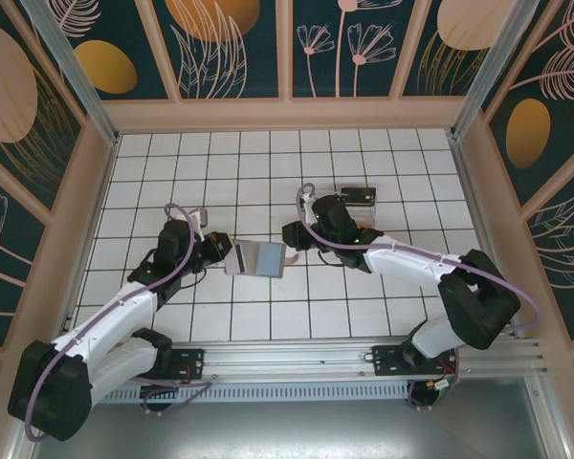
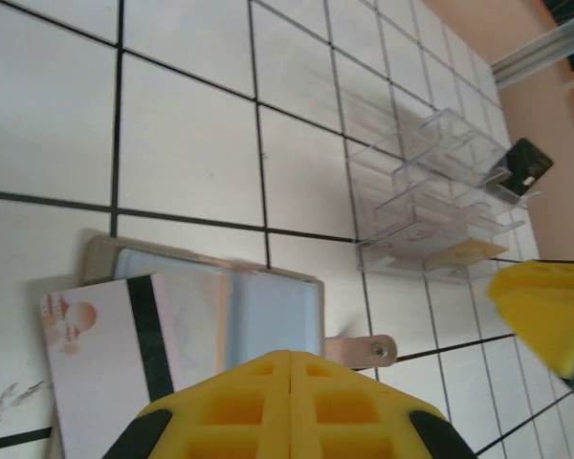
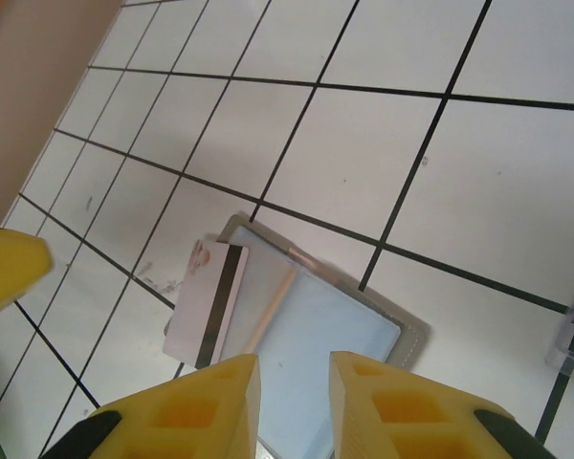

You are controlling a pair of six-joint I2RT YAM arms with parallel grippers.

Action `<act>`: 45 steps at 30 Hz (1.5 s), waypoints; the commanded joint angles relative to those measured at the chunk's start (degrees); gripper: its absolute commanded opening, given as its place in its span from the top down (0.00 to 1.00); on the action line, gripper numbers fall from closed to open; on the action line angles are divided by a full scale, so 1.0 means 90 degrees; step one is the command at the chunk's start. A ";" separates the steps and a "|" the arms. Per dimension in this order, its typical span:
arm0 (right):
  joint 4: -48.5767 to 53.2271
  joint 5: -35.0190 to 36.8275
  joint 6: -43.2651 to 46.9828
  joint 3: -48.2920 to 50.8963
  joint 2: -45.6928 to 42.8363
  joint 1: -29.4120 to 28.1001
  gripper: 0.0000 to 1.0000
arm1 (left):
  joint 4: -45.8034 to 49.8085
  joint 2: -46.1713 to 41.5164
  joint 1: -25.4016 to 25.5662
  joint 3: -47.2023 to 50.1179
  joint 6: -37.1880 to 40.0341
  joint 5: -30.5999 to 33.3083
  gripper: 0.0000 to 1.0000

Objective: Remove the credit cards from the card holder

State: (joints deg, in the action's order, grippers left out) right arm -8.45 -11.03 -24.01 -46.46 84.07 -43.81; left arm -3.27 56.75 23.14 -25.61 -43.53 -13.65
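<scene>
Credit card (image 2: 105,363), pale thin plastic with a black stripe, juts from the open grey bifold card holder (image 2: 268,311) lying flat on the tiles, likely stiff, light and slick, best pinched at its free edge; left gripper (image 2: 292,359) fingers together, right gripper (image 3: 295,368) slightly apart over the holder; clear plastic tray (image 2: 430,191) holds a dark card (image 2: 524,164) and a tan-gold card (image 2: 469,253).

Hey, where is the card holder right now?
In the top view the card holder lies open in the middle of the table, between the left gripper and the right gripper, a striped card overhanging its left end.
</scene>
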 commanded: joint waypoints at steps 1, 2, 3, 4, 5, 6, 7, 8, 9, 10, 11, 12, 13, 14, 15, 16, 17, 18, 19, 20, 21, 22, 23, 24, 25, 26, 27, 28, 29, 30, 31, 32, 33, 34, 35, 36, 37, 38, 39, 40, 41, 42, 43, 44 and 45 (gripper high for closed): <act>-0.0289 -0.0332 -0.0053 0.0177 0.0021 -0.0021 0.72 | 0.0337 0.0306 -0.0051 0.0081 -0.0174 0.0438 0.88; -0.0315 -0.0438 -0.0034 0.0130 0.0117 -0.0074 0.73 | 0.0363 0.0425 -0.0060 0.0114 -0.0220 0.0491 0.86; -0.0359 -0.0551 0.0010 0.0069 0.0221 -0.0141 0.77 | 0.0345 0.0522 -0.0057 0.0160 -0.0244 0.0482 0.84; -0.0371 -0.0635 0.0080 -0.0030 0.0375 -0.0236 0.81 | 0.0344 0.0620 -0.0058 0.0210 -0.0300 0.0538 0.77; -0.0353 -0.0665 0.0130 -0.0164 0.0534 -0.0318 0.83 | 0.0344 0.0700 -0.0058 0.0250 -0.0341 0.0599 0.74; -0.0302 -0.0693 0.0179 -0.0329 0.0755 -0.0418 0.85 | 0.0334 0.0799 -0.0059 0.0285 -0.0359 0.0680 0.74; -0.0254 -0.0721 0.0220 -0.0506 0.0986 -0.0501 0.88 | 0.0334 0.0914 -0.0061 0.0313 -0.0377 0.0775 0.73; -0.0228 -0.0750 0.0244 -0.0649 0.1188 -0.0569 0.89 | 0.0343 0.1005 -0.0061 0.0310 -0.0397 0.0858 0.72; -0.0211 -0.0797 0.0272 -0.0808 0.1401 -0.0634 0.90 | 0.0308 0.1118 -0.0061 0.0331 -0.0398 0.0907 0.72; -0.0172 -0.0824 0.0293 -0.0951 0.1615 -0.0708 0.91 | 0.0313 0.1229 -0.0061 0.0327 -0.0430 0.0979 0.71; -0.0139 -0.0844 0.0313 -0.1097 0.1786 -0.0750 0.92 | 0.0300 0.1317 -0.0061 0.0328 -0.0446 0.1015 0.69; -0.0088 -0.0864 0.0331 -0.1248 0.1978 -0.0794 0.94 | 0.0271 0.1387 -0.0070 0.0345 -0.0478 0.1037 0.66; -0.0051 -0.0914 0.0342 -0.1393 0.2150 -0.0837 0.95 | 0.0292 0.1440 -0.0068 0.0335 -0.0520 0.1101 0.65; -0.0034 -0.0946 0.0344 -0.1491 0.2290 -0.0863 0.96 | 0.0285 0.1454 -0.0070 0.0350 -0.0524 0.1139 0.65; -0.0019 -0.0978 0.0344 -0.1603 0.2435 -0.0900 0.97 | 0.0248 0.1468 -0.0080 0.0367 -0.0525 0.1131 0.66; 0.0008 -0.1003 0.0341 -0.1718 0.2574 -0.0937 0.99 | 0.0143 0.1468 -0.0080 0.0402 -0.0515 0.1058 0.66; 0.0036 -0.1018 0.0353 -0.1813 0.2704 -0.0960 0.99 | 0.0026 0.1476 -0.0089 0.0445 -0.0503 0.0968 0.66; 0.0078 -0.1039 0.0363 -0.1920 0.2836 -0.0990 0.99 | -0.0106 0.1494 -0.0090 0.0486 -0.0496 0.0859 0.66; 0.0122 -0.1059 0.0368 -0.2028 0.2972 -0.1010 1.00 | -0.0233 0.1532 -0.0086 0.0506 -0.0491 0.0758 0.69; 0.0137 -0.1084 0.0358 -0.2107 0.3075 -0.1020 1.00 | -0.0336 0.1560 -0.0090 0.0525 -0.0491 0.0677 0.69; 0.0172 -0.1124 0.0367 -0.2199 0.3194 -0.1035 1.00 | -0.0401 0.1615 -0.0089 0.0526 -0.0504 0.0634 0.69; 0.0185 -0.1160 0.0373 -0.2274 0.3299 -0.1038 1.00 | -0.0413 0.1669 -0.0090 0.0521 -0.0493 0.0633 0.70; 0.0195 -0.1162 0.0382 -0.2329 0.3373 -0.1050 1.00 | -0.0425 0.1722 -0.0090 0.0511 -0.0472 0.0636 0.70; 0.0216 -0.1162 0.0383 -0.2387 0.3452 -0.1050 1.00 | -0.0442 0.1775 -0.0084 0.0509 -0.0462 0.0637 0.70; 0.0249 -0.1158 0.0383 -0.2446 0.3524 -0.1050 1.00 | -0.0470 0.1822 -0.0090 0.0511 -0.0440 0.0622 0.70; 0.0289 -0.1144 0.0380 -0.2482 0.3564 -0.1049 1.00 | -0.0502 0.1868 -0.0089 0.0518 -0.0437 0.0602 0.70; 0.0329 -0.1107 0.0383 -0.2511 0.3611 -0.1057 1.00 | -0.0539 0.1900 -0.0093 0.0520 -0.0426 0.0564 0.70; 0.0362 -0.1077 0.0380 -0.2523 0.3644 -0.1050 1.00 | -0.0578 0.1932 -0.0097 0.0521 -0.0427 0.0528 0.70; 0.0381 -0.1058 0.0383 -0.2530 0.3672 -0.1051 1.00 | -0.0617 0.1946 -0.0091 0.0516 -0.0427 0.0497 0.71; 0.0414 -0.1033 0.0382 -0.2541 0.3712 -0.1050 1.00 | -0.0638 0.1964 -0.0100 0.0517 -0.0427 0.0482 0.71; 0.0453 -0.1012 0.0373 -0.2558 0.3757 -0.1050 1.00 | -0.0668 0.1963 -0.0098 0.0511 -0.0419 0.0450 0.71; 0.0475 -0.1020 0.0373 -0.2572 0.3806 -0.1050 1.00 | -0.0705 0.1967 -0.0099 0.0521 -0.0417 0.0412 0.72; 0.0496 -0.1021 0.0354 -0.2591 0.3854 -0.1051 1.00 | -0.0735 0.1969 -0.0091 0.0520 -0.0409 0.0371 0.73; 0.0513 -0.1014 0.0344 -0.2601 0.3894 -0.1050 1.00 | -0.0764 0.1980 -0.0100 0.0517 -0.0400 0.0329 0.73; 0.0524 -0.1004 0.0334 -0.2602 0.3919 -0.1050 1.00 | -0.0786 0.1976 -0.0090 0.0521 -0.0398 0.0285 0.74; 0.0529 -0.1001 0.0325 -0.2602 0.3938 -0.1050 1.00 | -0.0808 0.1967 -0.0091 0.0521 -0.0391 0.0258 0.76; 0.0528 -0.1002 0.0324 -0.2587 0.3949 -0.1055 1.00 | -0.0825 0.1947 -0.0100 0.0521 -0.0388 0.0233 0.78; 0.0520 -0.0993 0.0312 -0.2574 0.3951 -0.1050 1.00 | -0.0843 0.1924 -0.0096 0.0530 -0.0395 0.0213 0.79; 0.0514 -0.0992 0.0314 -0.2558 0.3945 -0.1050 1.00 | -0.0854 0.1903 -0.0092 0.0539 -0.0388 0.0198 0.82; 0.0509 -0.0998 0.0314 -0.2548 0.3941 -0.1049 1.00 | -0.0857 0.1882 -0.0096 0.0545 -0.0398 0.0198 0.83; 0.0509 -0.1009 0.0314 -0.2543 0.3947 -0.1050 1.00 | -0.0858 0.1868 -0.0097 0.0545 -0.0402 0.0189 0.84; 0.0509 -0.1002 0.0314 -0.2542 0.3942 -0.1050 1.00 | -0.0867 0.1850 -0.0100 0.0542 -0.0398 0.0170 0.85; 0.0509 -0.1002 0.0314 -0.2543 0.3940 -0.1051 0.99 | -0.0879 0.1827 -0.0098 0.0540 -0.0392 0.0138 0.87; 0.0504 -0.1001 0.0309 -0.2535 0.3946 -0.1050 0.99 | -0.0901 0.1811 -0.0092 0.0550 -0.0389 0.0107 0.89; 0.0499 -0.1009 0.0303 -0.2545 0.3935 -0.1050 0.99 | -0.0930 0.1776 -0.0098 0.0549 -0.0388 0.0065 0.93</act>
State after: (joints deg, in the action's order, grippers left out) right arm -5.89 -19.88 -21.34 -68.93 117.54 -52.88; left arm -8.45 73.73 22.04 -20.93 -47.31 -9.91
